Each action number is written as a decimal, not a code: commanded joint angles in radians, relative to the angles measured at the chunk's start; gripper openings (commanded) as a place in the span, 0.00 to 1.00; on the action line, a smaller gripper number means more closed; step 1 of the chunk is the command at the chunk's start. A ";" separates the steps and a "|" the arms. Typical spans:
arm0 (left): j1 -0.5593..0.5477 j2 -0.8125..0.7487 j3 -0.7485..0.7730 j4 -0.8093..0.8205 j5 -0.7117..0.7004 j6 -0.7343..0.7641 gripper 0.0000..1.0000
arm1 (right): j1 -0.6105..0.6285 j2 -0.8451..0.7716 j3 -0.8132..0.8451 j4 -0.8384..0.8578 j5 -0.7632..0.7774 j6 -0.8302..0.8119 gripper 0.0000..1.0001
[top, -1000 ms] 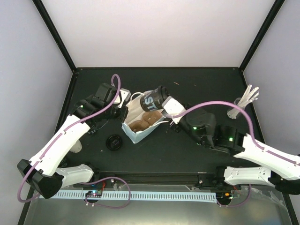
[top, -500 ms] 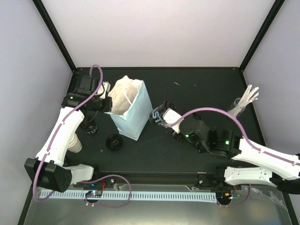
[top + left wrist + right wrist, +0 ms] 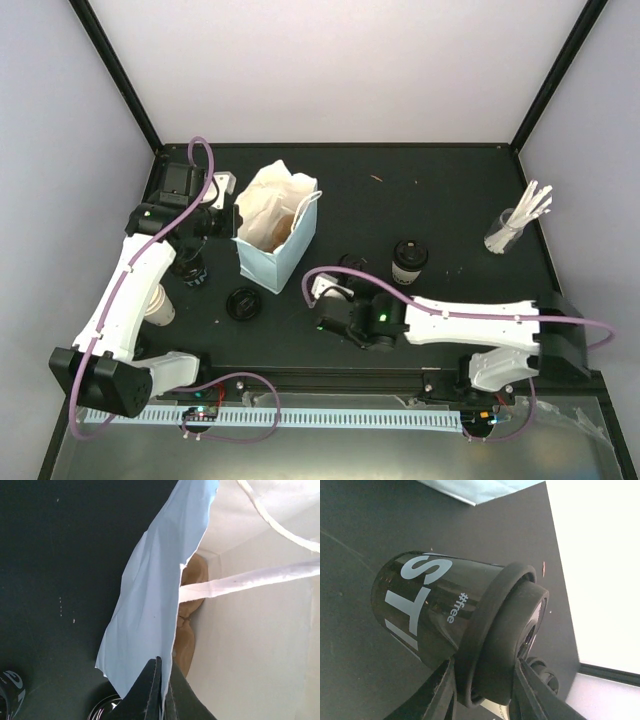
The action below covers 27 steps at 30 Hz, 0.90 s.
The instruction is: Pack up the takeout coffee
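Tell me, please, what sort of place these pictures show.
Probably a robot test cell: a black table boxed in by plain white walls, a left arm and right arm bolted at its near edge, and staged props: a light-blue paper bag, a lidded takeout cup.

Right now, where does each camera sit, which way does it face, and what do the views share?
Top external: above and behind the bases, looking down on the table; the left arm and right arm show.
Left wrist: on the left arm, looking along the left gripper, shut on the rim of the paper bag, cup carrier inside.
Right wrist: on the right arm, looking along the right gripper, shut on the dark cup.
Shared: the paper bag shows in all three views.
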 commanded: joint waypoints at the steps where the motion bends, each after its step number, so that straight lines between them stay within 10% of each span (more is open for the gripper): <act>1: 0.006 -0.028 -0.020 0.029 0.021 0.016 0.02 | 0.021 0.108 -0.010 0.003 0.152 0.060 0.26; 19: 0.006 -0.020 -0.038 0.049 0.048 0.009 0.01 | 0.068 0.382 0.021 -0.016 0.216 0.189 0.32; 27: 0.007 -0.019 -0.040 0.053 0.055 0.006 0.02 | 0.075 0.354 0.024 -0.001 0.180 0.164 0.72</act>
